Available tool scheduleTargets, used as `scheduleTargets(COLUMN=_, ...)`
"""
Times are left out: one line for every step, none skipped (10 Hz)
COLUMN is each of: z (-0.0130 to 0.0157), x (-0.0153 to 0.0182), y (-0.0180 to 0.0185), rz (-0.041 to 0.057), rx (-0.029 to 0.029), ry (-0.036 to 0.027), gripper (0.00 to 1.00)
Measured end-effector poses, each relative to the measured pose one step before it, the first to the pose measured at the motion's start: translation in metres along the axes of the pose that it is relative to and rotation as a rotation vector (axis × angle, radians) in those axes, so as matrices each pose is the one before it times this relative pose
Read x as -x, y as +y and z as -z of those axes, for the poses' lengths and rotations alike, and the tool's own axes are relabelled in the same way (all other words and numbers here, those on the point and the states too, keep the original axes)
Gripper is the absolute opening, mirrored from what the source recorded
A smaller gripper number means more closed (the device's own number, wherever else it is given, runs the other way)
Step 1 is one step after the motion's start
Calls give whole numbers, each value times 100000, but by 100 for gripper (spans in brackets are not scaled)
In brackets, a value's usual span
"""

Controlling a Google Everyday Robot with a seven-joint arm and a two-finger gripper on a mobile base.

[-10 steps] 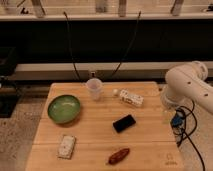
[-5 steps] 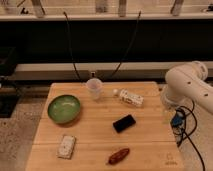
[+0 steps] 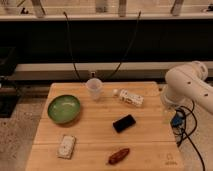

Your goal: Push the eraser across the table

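The eraser [image 3: 124, 123] is a small flat black block lying at an angle on the wooden table [image 3: 95, 131], a little right of its middle. My white arm [image 3: 187, 86] hangs beside the table's right edge. My gripper [image 3: 169, 111] is below the arm, close to that right edge, to the right of the eraser and apart from it. It holds nothing that I can see.
A green bowl [image 3: 64, 108] sits at the left. A clear cup [image 3: 94, 88] stands at the back, with a white bottle [image 3: 129, 97] lying to its right. A white-grey block [image 3: 66, 146] and a reddish-brown oblong thing [image 3: 119, 156] lie near the front edge. Cables hang behind the table and beside my arm.
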Motion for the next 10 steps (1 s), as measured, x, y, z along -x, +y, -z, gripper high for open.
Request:
scheduleTargets(z=-1, x=-1, y=1, rz=-1, rx=2, ry=1, gripper=80)
scheduleTargets(z=1, x=0, y=-2, rz=4, rx=-3, ry=1, gripper=80)
scheduleTargets(z=-1, x=1, y=1, rz=-3, rx=2, ry=-6, gripper=80)
scheduleTargets(z=-17, x=8, y=15, rz=61, rx=29, ry=49, gripper=80)
scheduleTargets(z=-447, x=195, y=295, rz=820, rx=704, ry=241, gripper=80)
scheduleTargets(z=-699, x=506, y=73, rz=953, rx=-3, ry=79, gripper=80)
scheduleTargets(z=-991, x=698, y=158, rz=984, rx=401, ry=-279, gripper=80)
scheduleTargets(z=-1342, x=745, y=190, rz=1309, rx=382, ry=-120, gripper=80)
scheduleTargets(z=-584, x=466, y=205, rz=771, rx=531, ry=57, gripper=80)
scheduleTargets(z=-234, x=221, y=77, rz=571, rx=178, ry=-78, gripper=80)
